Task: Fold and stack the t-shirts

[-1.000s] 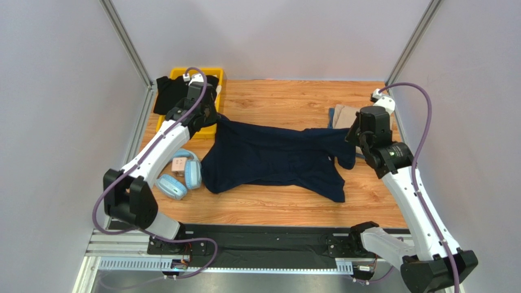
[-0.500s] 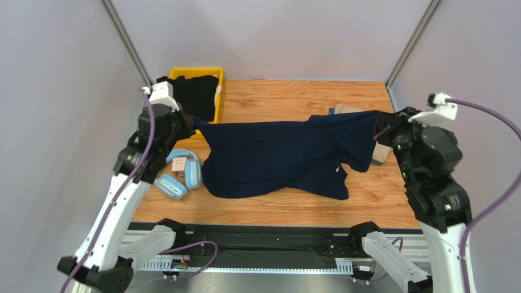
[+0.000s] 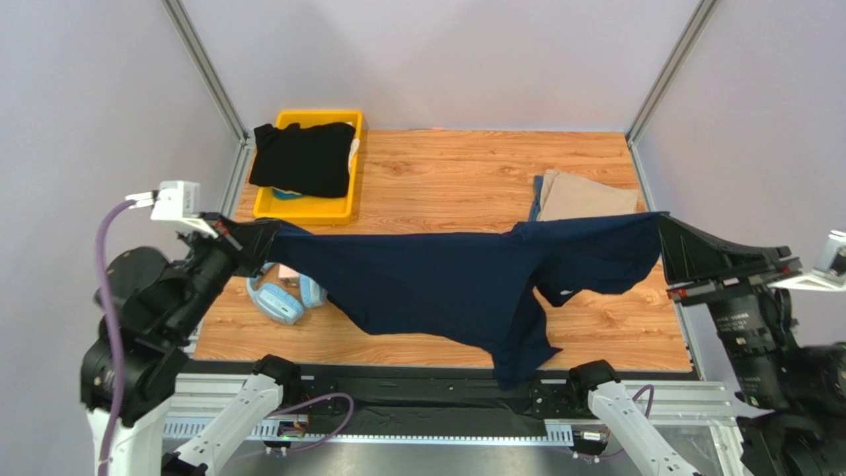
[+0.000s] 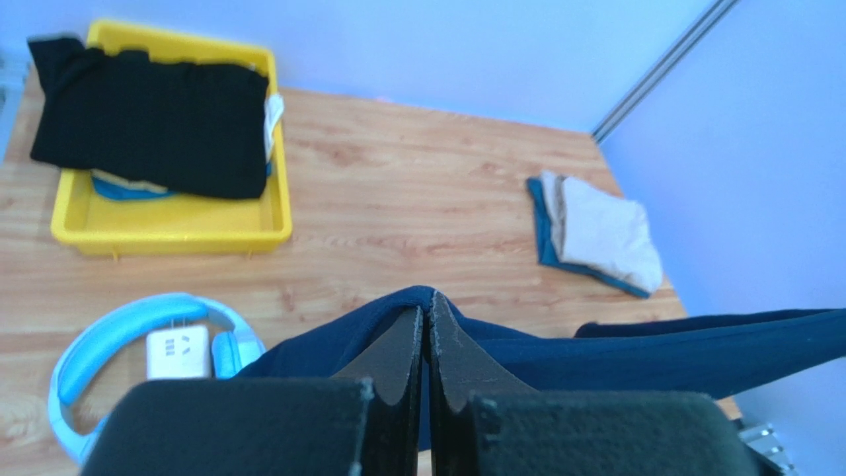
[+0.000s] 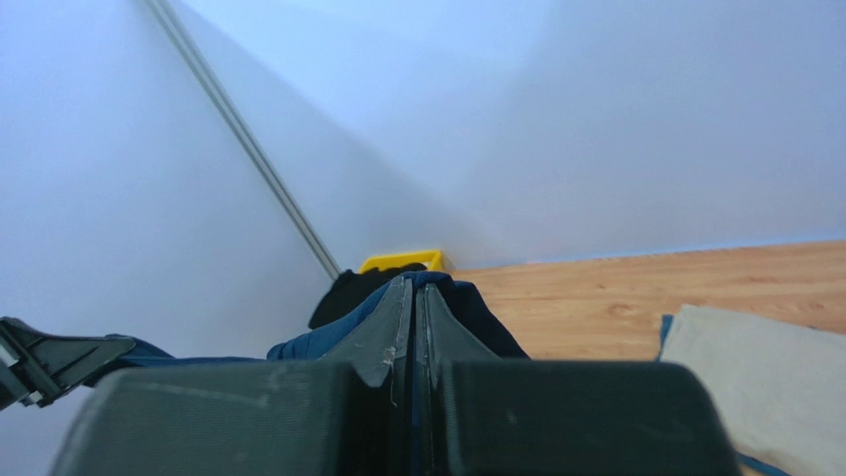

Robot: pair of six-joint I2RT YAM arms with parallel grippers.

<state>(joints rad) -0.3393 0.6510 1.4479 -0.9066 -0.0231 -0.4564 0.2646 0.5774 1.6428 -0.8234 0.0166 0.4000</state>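
Holding the navy t-shirt aloft, stretched wide from jaws to jaws, loose tail sagging between them past the near edge of the table. Clenched on one cloth corner with the left gripper, pinched tight on the opposite corner with the right gripper. Beyond the right jaws, seeing the folded tan t-shirt flat on the wood; beyond the left jaws, the black t-shirt draped over the yellow bin; just below the left jaws, blue headphones, partly screened by hanging navy cloth
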